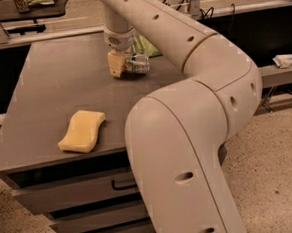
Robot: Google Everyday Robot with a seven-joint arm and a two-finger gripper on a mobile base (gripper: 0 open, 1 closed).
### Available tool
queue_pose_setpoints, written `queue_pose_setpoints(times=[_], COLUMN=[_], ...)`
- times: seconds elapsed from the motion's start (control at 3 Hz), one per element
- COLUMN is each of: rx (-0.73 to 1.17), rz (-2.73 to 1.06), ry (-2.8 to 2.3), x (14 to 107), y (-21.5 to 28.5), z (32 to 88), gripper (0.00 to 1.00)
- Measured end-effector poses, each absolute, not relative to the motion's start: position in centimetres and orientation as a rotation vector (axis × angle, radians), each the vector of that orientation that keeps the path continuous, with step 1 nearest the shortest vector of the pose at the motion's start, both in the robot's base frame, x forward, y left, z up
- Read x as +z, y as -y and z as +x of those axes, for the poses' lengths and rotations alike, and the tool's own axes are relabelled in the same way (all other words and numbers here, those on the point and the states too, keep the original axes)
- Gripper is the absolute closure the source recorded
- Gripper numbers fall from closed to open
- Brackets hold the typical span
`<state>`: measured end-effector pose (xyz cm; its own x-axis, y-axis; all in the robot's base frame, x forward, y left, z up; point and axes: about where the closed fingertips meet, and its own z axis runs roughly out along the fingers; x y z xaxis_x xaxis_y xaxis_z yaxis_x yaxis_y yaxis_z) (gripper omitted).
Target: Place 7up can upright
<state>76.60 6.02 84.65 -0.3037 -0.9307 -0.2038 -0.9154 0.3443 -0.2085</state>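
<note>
The 7up can [138,64] lies on its side at the back of the grey table [59,89], silver with a green-and-white label. My gripper [118,64] hangs from the long cream arm and is down at the can's left end, touching it or nearly so. The can's left end is hidden behind the gripper and the wrist.
A flat green snack bag [150,47] lies just behind the can, partly hidden by the arm. A yellow sponge [83,131] lies near the table's front left edge. My arm's large elbow [187,135] fills the front right. Drawers sit under the table.
</note>
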Motion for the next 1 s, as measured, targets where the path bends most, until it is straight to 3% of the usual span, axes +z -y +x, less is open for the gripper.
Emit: queue_pose_setpoints(times=[0.33,0.67,1.0], rx=[0.008,0.172,0.389], rz=[-1.561,-1.45,-1.389], ry=[-2.26,-2.13,-1.958], x=[87.5,91.6,93.3], y=[-5.6,-5.2,-5.6], z=[76.0,73.8,69.6], gripper=[0.87,1.0,1.0])
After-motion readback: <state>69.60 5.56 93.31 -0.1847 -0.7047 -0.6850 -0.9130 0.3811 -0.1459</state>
